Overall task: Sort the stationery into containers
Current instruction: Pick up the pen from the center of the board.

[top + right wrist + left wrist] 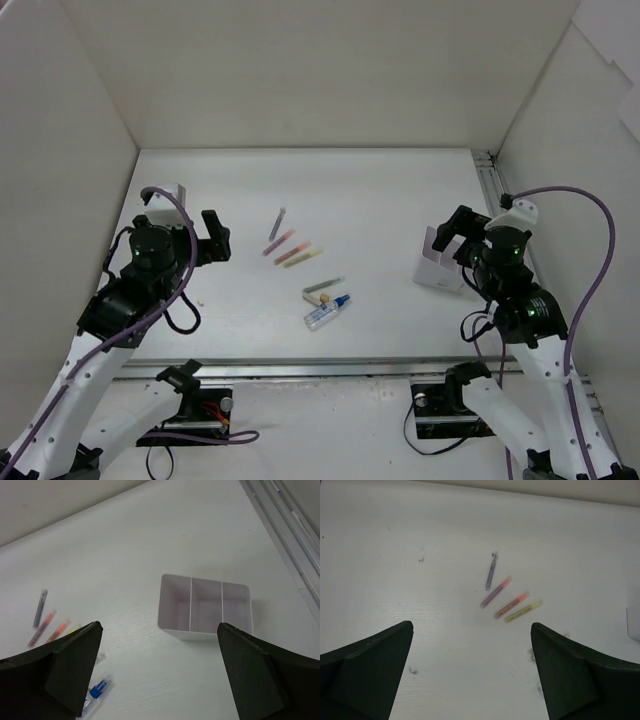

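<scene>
**Both grippers wide open and empty; stationery on the table, box by the right gripper**

The left gripper (471,626) has its jaws spread as wide as they go, with nothing between them. In its wrist view only bare table (395,540) shows in the gap. Ahead of it, beyond the fingertips and a little toward its right finger, four pens lie in a loose fan without touching. The purple pen (491,571) is farthest out. Then come the pink pen (495,593), the orange pen (511,605) and the yellow pen (522,611), each nearer to that right finger. None of them is within the jaws.

The right gripper (160,625) is likewise fully open and holds nothing. The box (205,634) sits on the table directly ahead of it, its near wall roughly level with the fingertips and closer to the right finger. Two thin dividers split it into three compartments with a pale lilac inside. Off to this gripper's left, past its left finger, are the same four pens. The tube (99,687), with its blue cap, lies just beside that finger and is partly hidden by it.

From above, the grey pen (324,287) and the beige piece (323,297) lie close to the tube, between the two grippers and well apart from each.
</scene>
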`<action>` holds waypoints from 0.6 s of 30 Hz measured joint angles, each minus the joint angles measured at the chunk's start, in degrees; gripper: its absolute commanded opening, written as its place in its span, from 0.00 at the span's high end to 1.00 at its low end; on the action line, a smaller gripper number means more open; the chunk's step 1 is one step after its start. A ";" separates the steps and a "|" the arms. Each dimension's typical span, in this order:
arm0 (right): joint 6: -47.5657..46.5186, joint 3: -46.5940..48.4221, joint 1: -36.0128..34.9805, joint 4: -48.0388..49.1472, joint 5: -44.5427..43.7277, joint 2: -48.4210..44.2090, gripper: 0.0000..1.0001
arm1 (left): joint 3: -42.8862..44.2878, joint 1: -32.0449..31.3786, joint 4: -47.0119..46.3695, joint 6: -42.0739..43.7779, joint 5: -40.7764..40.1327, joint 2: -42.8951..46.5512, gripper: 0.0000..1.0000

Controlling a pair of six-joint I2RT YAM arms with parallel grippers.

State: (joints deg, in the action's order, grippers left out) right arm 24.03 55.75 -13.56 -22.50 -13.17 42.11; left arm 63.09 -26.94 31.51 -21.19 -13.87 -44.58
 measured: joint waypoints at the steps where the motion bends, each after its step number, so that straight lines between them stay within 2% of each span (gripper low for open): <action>1: 0.02 0.00 0.00 0.00 -0.17 -0.26 0.02 | 0.00 0.00 0.11 0.00 -0.04 -0.07 0.00; 11: 0.02 -0.02 0.00 0.02 -0.48 -2.80 0.02 | -1.05 0.00 -0.81 1.22 0.07 -3.32 0.00; 15: -0.09 -0.20 0.00 0.13 1.38 -1.86 0.02 | -0.35 0.15 -2.67 3.13 1.25 -8.85 0.00; 18: -0.42 -0.63 0.00 0.70 4.02 -0.33 0.02 | 2.56 2.01 -3.82 4.44 4.02 -16.28 0.00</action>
State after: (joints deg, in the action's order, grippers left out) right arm 23.62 55.11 -13.56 -21.80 -9.15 41.78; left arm 65.65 -24.93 27.68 -16.75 -9.85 -60.86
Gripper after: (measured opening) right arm 0.980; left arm 0.996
